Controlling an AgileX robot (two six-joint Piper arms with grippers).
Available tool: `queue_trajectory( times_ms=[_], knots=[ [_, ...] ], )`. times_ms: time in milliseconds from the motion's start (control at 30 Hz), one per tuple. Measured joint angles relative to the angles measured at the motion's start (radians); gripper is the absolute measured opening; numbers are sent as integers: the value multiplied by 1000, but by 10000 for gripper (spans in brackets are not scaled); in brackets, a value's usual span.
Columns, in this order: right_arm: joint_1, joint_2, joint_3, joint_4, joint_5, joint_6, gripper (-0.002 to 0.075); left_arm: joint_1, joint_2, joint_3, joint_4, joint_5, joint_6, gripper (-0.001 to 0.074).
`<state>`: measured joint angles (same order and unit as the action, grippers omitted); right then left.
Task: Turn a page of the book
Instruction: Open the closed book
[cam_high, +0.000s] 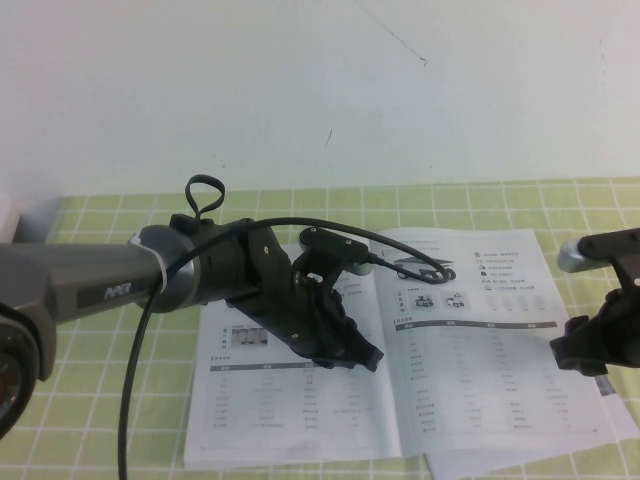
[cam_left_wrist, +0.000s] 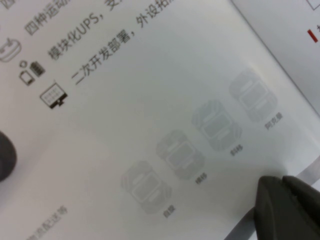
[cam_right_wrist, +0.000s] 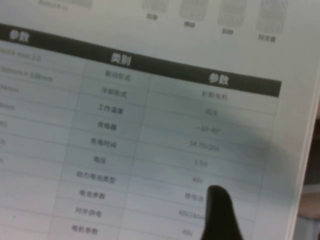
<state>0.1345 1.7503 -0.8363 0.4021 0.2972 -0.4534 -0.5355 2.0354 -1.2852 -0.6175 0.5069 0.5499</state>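
While both of my arms hang over the work area, the count is: one book (cam_high: 420, 350), two pincers, one table. The table carries a green-and-cream checked cloth (cam_high: 100, 400) and stands against a plain white wall (cam_high: 320, 80).

The book lies open and flat on the cloth, between my arms. It is thin, white and large-format, printed with small vehicle pictures, icons and grey specification tables.

My left pincer (cam_high: 350, 350) is over the left-hand leaf, close to the centre fold; I cannot tell whether its fingers are spread or pressed together. My right pincer (cam_high: 590, 350) is over the outer edge of the right-hand page (cam_high: 480, 340); its spread cannot be read either. One dark fingertip (cam_right_wrist: 220, 215) shows against that page's table.
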Motion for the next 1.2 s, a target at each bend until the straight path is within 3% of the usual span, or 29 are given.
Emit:
queue_trajectory(
  times_ms=[200,433,1200],
  knots=[
    [0,36,-2,22,-5,-7,447,0,0,0,-2,0,5,-4],
    [0,41,-12,116,-3,-96,449,0,0,0,-3,-1,9,-4],
    [0,74,-52,134,16,-170,428,0,1,0,-7,-4,14,-4]
  ],
)
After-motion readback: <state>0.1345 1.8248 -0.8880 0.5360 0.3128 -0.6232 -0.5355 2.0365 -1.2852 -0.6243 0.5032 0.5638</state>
